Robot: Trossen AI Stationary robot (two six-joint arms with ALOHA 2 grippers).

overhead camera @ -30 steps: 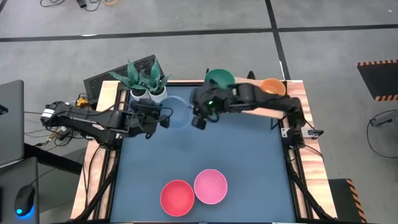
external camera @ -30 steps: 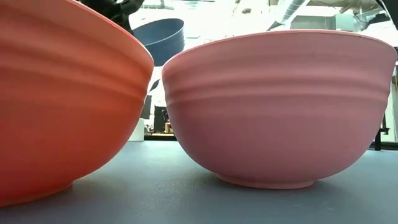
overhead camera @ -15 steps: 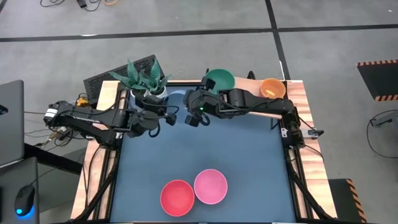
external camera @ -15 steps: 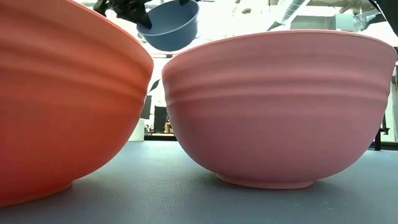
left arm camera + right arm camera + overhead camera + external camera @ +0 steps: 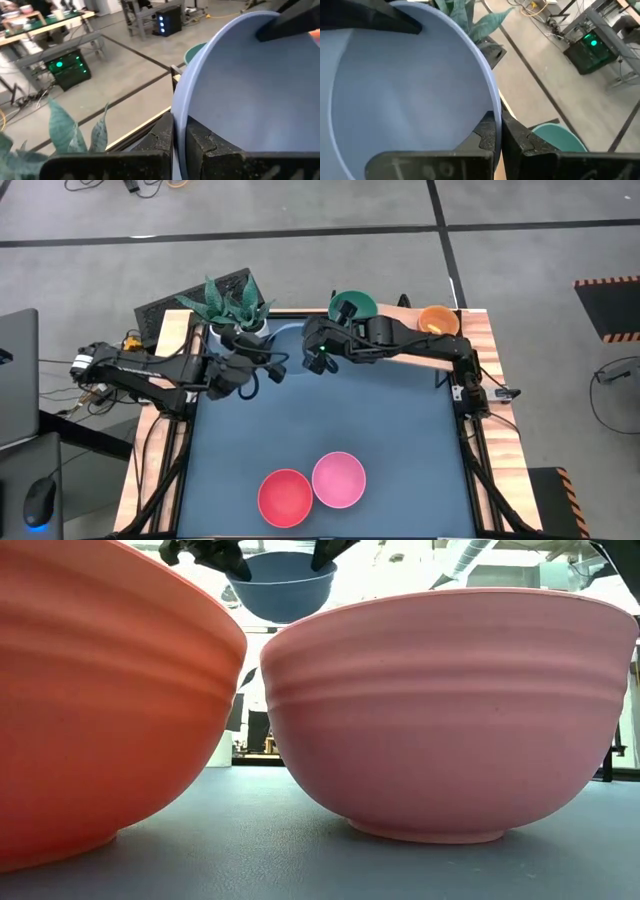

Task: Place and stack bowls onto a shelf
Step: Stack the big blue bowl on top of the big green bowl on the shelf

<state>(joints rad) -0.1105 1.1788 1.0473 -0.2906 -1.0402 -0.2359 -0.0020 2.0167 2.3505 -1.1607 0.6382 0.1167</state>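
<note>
A blue bowl (image 5: 283,585) hangs level above the table's far left part, between my two grippers. My left gripper (image 5: 179,135) is shut on its rim from the left, my right gripper (image 5: 499,132) on the opposite rim. In the high view the blue bowl (image 5: 290,345) shows between my left gripper (image 5: 268,366) and my right gripper (image 5: 312,362). On the shelf (image 5: 405,311) at the far right a dark green bowl (image 5: 352,307) and an orange bowl (image 5: 437,320) stand on their bases. A red bowl (image 5: 285,497) and a pink bowl (image 5: 338,478) stand near the front edge. My left gripper pinches the blue bowl's rim (image 5: 176,107) on its left side, one finger inside the bowl and one outside. The fingers come level from the table's left. The bowl hangs clear of the table, opening up. My right gripper pinches the rim (image 5: 495,100) on the bowl's right side, one finger inside and one outside. The fingers reach in from the table's right. The bowl sits level between the two holds.
Two white pots with green plants (image 5: 232,305) stand at the far left corner, just behind my left gripper. Wooden rails (image 5: 490,380) run along the table's sides. The blue mat (image 5: 330,415) lies bare between the held bowl and the front bowls.
My right gripper has moved slightly toward the far edge and taken hold of the blue bowl's rim. The bowl, tilted in my left gripper's hold a second ago, has swung level and risen slightly toward the far edge.
</note>
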